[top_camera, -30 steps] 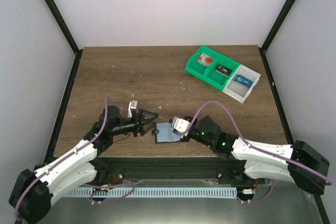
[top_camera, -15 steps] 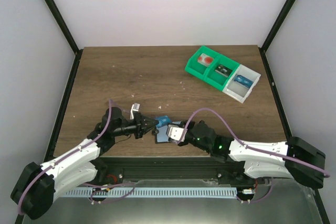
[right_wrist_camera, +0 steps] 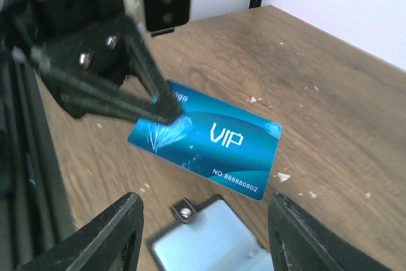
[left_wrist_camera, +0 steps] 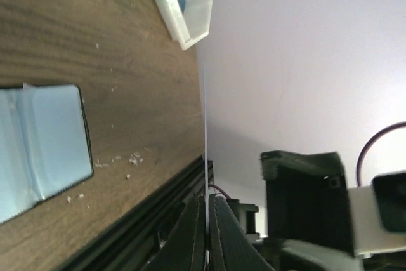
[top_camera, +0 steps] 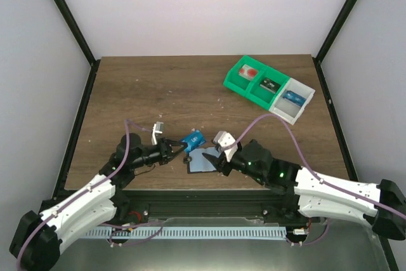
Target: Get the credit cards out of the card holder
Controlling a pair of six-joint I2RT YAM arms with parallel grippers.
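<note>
Our left jaws grasp blue card [right_wrist_camera: 209,141] by corner, right jaws released over card holder [top_camera: 202,160]; lift clear toward 10 o'clock.

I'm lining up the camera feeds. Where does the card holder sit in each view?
Top external: card holder low centre, just right of the left gripper.
Left wrist: card holder at the left edge, mid-height.
Right wrist: card holder bottom centre, below the blue card.
Shared landmark: the left gripper, shut on that blue card.
</note>
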